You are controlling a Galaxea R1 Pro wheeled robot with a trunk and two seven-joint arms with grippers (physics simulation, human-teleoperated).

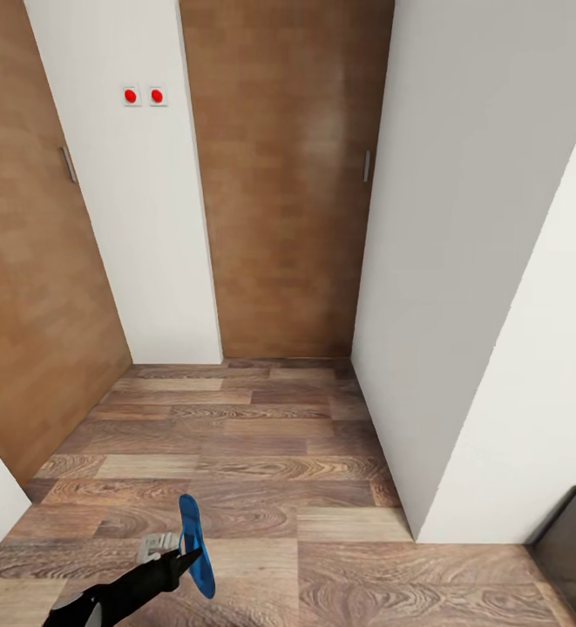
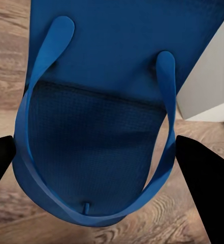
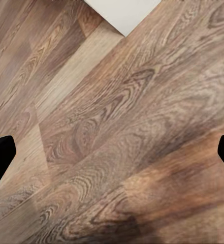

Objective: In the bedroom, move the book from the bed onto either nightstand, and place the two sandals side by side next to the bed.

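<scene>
A bright blue sandal (image 1: 196, 544) hangs edge-on just above the wood-plank floor at the lower left of the head view, and my left gripper (image 1: 183, 550) is shut on it. In the left wrist view the sandal (image 2: 96, 132) shows its sole and thin blue straps between the two black fingers (image 2: 205, 188) of my left gripper (image 2: 101, 162). My right gripper (image 3: 112, 155) is open over bare floor, with nothing between its fingers (image 3: 0, 160). The book, the bed and the nightstand are out of view.
Ahead are a light wooden door (image 1: 279, 192), another wooden door (image 1: 35, 261) at the left, and a white wall (image 1: 139, 218) with two red switches (image 1: 144, 95). A white wall corner (image 1: 462, 331) juts out on the right. A dark brown furniture piece (image 1: 575, 544) is at the lower right.
</scene>
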